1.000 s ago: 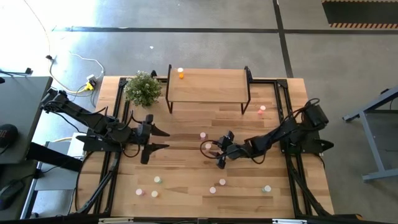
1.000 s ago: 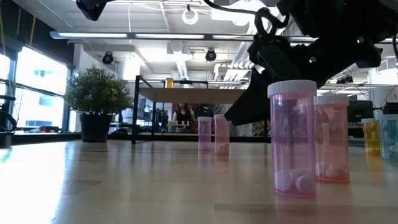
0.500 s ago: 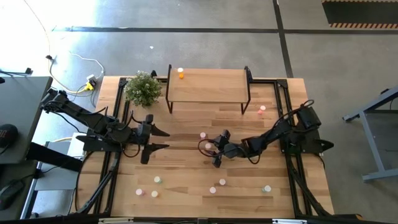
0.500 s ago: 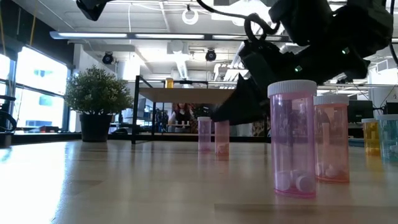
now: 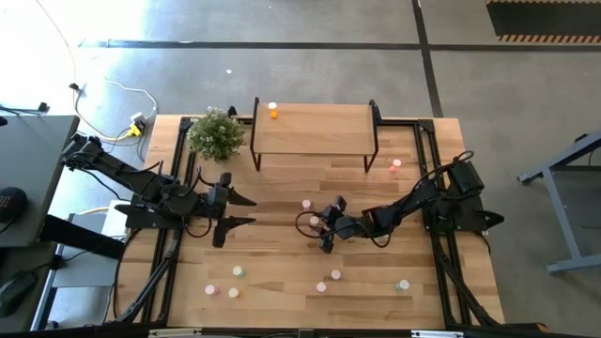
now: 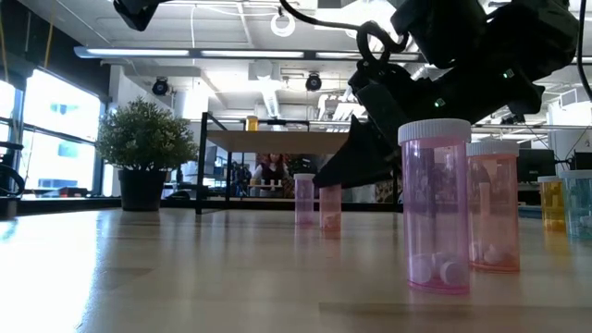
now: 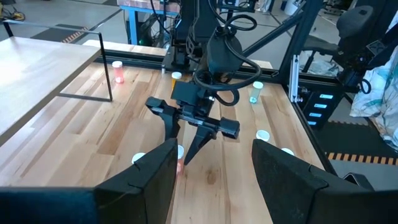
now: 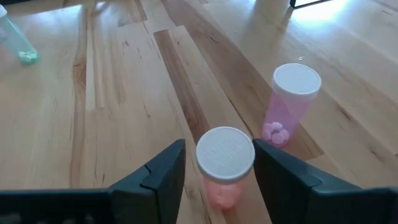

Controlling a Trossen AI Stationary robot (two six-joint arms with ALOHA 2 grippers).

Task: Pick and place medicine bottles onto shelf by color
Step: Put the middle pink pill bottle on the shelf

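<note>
Pink-bodied, white-capped, with pills at its bottom, the bottle [image 8: 225, 163] stands upright between the right gripper's [image 8: 217, 177] parted fingers [image 8: 163, 177]; a second pink bottle [image 8: 288, 102] stands just beyond.

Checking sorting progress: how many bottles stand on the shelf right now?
1: an orange bottle on the shelf, at the corner nearest the plant. The high view shows the whole shelf top, so none should be hidden there.
</note>
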